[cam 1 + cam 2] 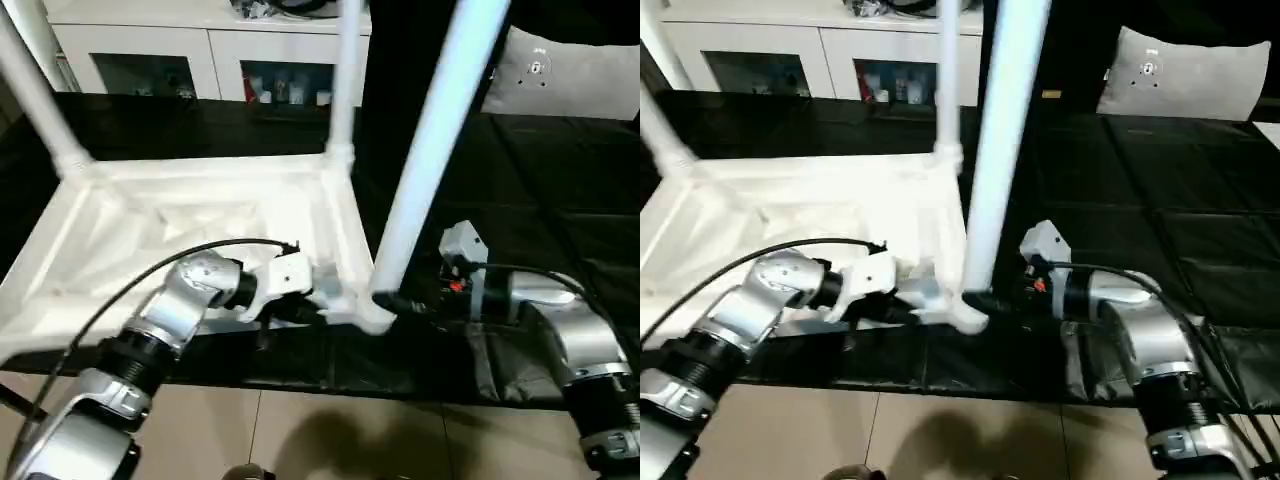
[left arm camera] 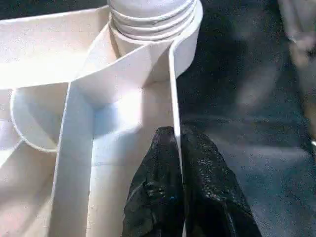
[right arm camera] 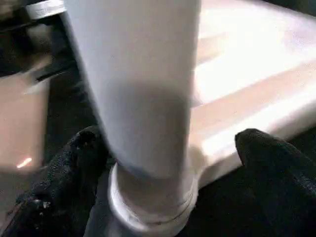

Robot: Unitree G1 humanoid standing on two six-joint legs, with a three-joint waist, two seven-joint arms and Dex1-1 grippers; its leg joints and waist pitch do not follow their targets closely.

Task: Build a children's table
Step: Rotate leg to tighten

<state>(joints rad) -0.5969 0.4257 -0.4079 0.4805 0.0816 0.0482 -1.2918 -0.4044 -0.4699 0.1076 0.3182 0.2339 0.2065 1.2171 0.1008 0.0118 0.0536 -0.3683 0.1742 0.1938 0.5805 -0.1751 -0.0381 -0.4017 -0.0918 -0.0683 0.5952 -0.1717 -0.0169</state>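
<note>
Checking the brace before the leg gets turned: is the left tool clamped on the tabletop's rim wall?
Yes: the left tool has one black finger on each side of the thin rim wall of the tabletop.

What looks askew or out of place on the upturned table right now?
The near-right leg leans to the right out of its corner socket, while the far-right leg stands upright. The right gripper straddles its base; the left gripper pinches the tabletop's rim.

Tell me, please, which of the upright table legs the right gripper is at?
The near-corner leg, closest to the robot. The right gripper straddles its base; the other two legs stand at the far corners.
</note>
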